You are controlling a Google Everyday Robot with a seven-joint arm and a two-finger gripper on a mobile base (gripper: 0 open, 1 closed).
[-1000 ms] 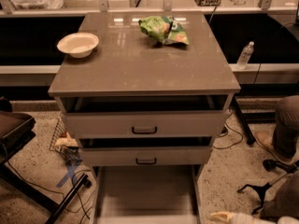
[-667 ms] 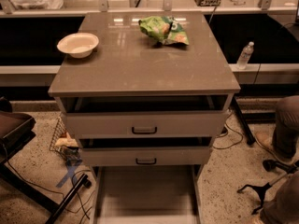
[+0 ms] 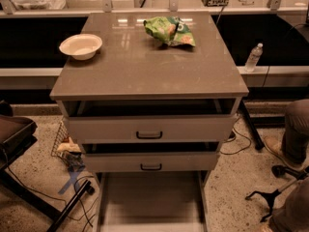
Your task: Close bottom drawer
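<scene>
The bottom drawer (image 3: pixel 150 199) is the lowest of three pale grey drawers in the cabinet. It is pulled far out toward me, a wide shallow tray reaching the lower edge of the view, with nothing seen inside. The two upper drawers (image 3: pixel 149 128) with small black handles stand slightly open. My gripper is not in view.
On the brown cabinet top (image 3: pixel 145 76) sit a white bowl (image 3: pixel 80 46) at the left and a green chip bag (image 3: pixel 170 31) at the back. A water bottle (image 3: pixel 253 57) stands on the right ledge. A dark chair (image 3: pixel 14 134) is left, cables and a stand (image 3: pixel 270 195) right.
A pale object at the lower right edge one second ago is gone from view. The drawers have not moved.
</scene>
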